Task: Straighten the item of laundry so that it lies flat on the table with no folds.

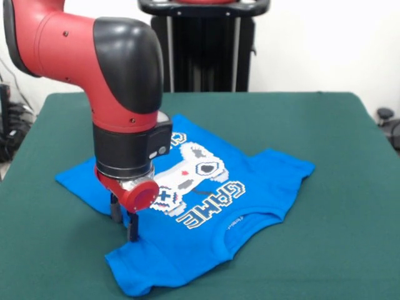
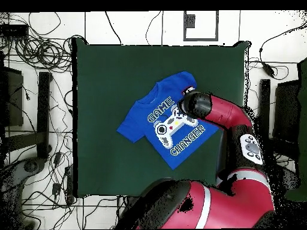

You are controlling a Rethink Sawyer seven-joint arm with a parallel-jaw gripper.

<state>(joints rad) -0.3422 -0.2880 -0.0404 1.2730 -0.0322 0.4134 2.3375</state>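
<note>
The bright blue T-shirt (image 1: 206,187) with white "GAME CHANGER" lettering lies print-up on the dark green table (image 1: 325,125), collar toward the camera. It is mostly spread out, with small wrinkles near the collar and the right sleeve. My gripper (image 1: 125,226) points straight down over the shirt's near left part, by the sleeve. Its two dark fingers stand apart with their tips at the cloth. In the overhead view the shirt (image 2: 162,123) lies at an angle near the table's (image 2: 102,90) middle. There my wrist (image 2: 195,105) covers the gripper.
The black pedestal (image 1: 200,44) stands at the table's far side. My red arm (image 2: 240,138) reaches in over the table's right edge in the overhead view. Cables (image 2: 36,54) lie on the floor around the table.
</note>
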